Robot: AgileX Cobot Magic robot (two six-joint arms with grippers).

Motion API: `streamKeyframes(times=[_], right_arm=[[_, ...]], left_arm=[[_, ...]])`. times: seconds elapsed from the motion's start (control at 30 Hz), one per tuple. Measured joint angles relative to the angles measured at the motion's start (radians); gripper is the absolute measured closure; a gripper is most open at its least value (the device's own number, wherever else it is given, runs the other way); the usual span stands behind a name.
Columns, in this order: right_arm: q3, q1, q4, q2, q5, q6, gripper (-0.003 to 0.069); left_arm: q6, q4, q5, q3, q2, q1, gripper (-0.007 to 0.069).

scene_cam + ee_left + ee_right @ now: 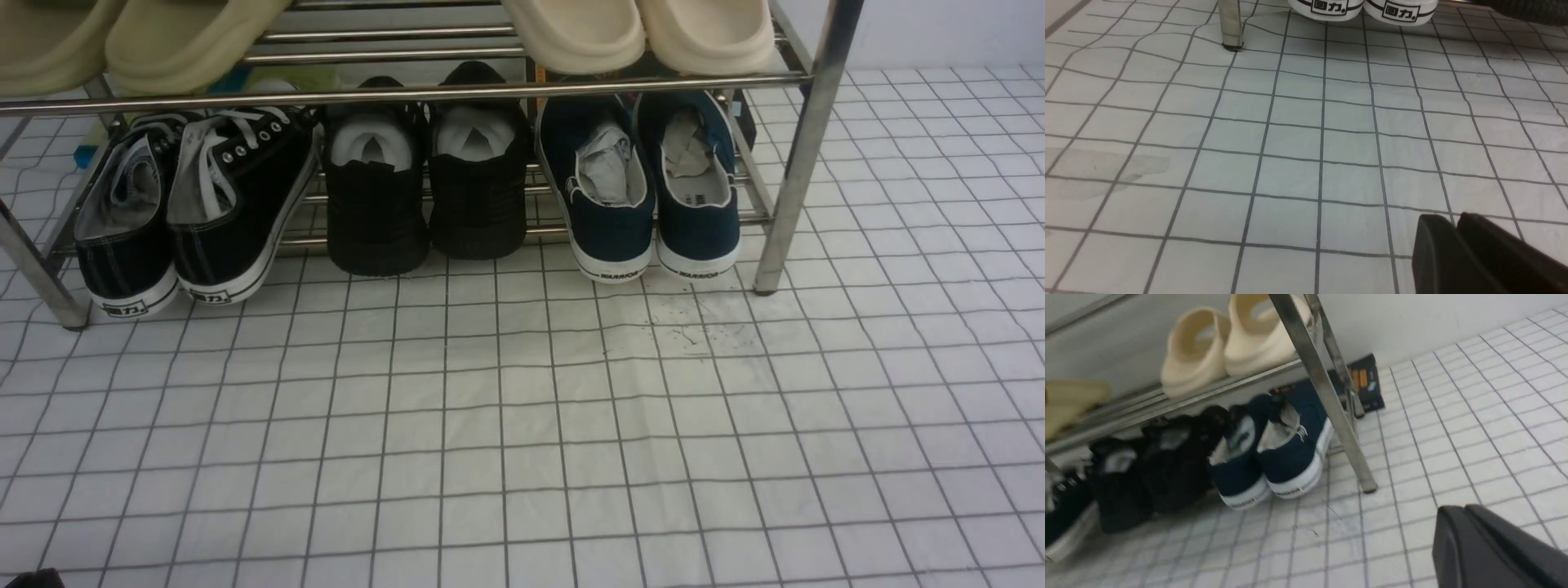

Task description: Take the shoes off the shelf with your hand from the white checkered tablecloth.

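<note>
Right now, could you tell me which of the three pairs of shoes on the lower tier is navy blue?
The canvas slip-ons at the right end; they have paper stuffed inside.
</note>
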Motion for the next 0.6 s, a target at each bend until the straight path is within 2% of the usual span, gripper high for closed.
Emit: streamKeyframes(times=[0.13,0.23,0.33,0.43,0.47,0.5,0.6], right_arm=[[-0.124,0.000,-0.091,0.268,0.242,-0.001,0.0659],[-0.197,0.000,-0.074,0.497,0.388,-0.033,0.0659],[-0.251,0.000,0.054,0.689,0.434,-0.157,0.0657],[-0.319,0.001,0.305,0.867,0.481,-0.398,0.0656],[-0.324,0.001,0.321,0.889,0.485,-0.429,0.0656],[-0.370,0.001,0.445,0.966,0.524,-0.530,0.0655],[-0.462,0.005,0.580,1.054,0.571,-0.644,0.0654]], left_arm=[[0.000,0.000,0.000,0.000,0.000,0.000,0.0532],[0.000,0.000,0.000,0.000,0.000,0.000,0.0532],[0.000,0.001,0.000,0.000,0.000,0.000,0.0532],[0.000,0.001,0.000,0.000,0.000,0.000,0.0532],[0.000,0.001,0.000,0.000,0.000,0.000,0.0532],[0.000,0.001,0.000,0.000,0.000,0.000,0.0532],[0.000,0.001,0.000,0.000,0.000,0.000,0.0532]])
